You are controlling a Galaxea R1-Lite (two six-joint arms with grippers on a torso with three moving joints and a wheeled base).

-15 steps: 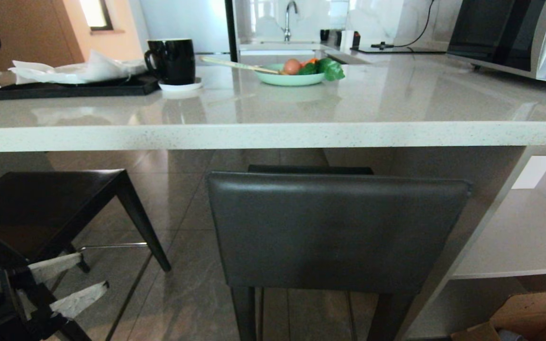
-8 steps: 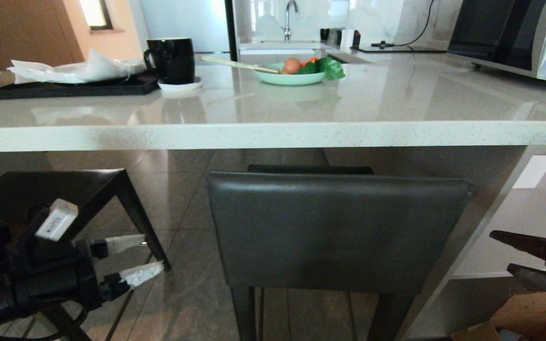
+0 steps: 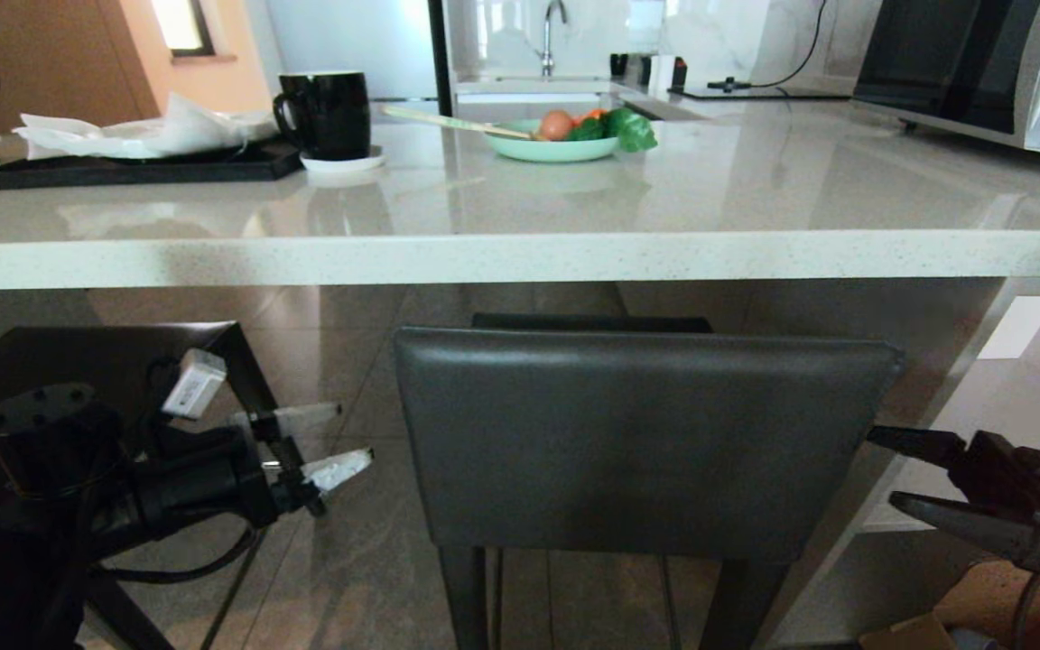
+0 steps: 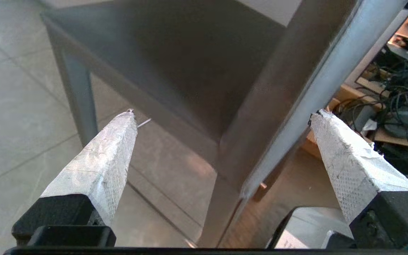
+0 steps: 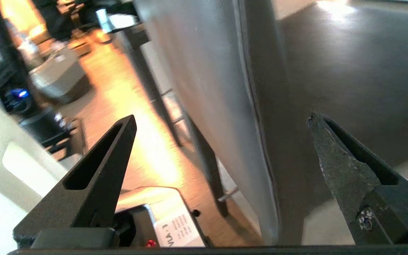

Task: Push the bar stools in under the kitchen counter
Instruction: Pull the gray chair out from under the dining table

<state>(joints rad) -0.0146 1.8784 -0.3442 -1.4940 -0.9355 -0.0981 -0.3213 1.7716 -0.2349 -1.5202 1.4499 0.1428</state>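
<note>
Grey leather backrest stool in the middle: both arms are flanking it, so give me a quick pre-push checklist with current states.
1. Left gripper open: ok, taped fingers spread wide.
2. Right gripper open: ok, black fingers apart.
3. Contact with the dark grey leather backrest stool: not ok, the left gripper stands clear of its left edge; right contact cannot tell.
4. Backrest edge lined up between the right fingers: ok in the right wrist view.
5. Space under the glossy off-white speckled stone counter: ok, open tiled floor beyond the seat.
6. Second dark stool on the left away from the path: cannot tell, the left arm overlaps it.
</note>
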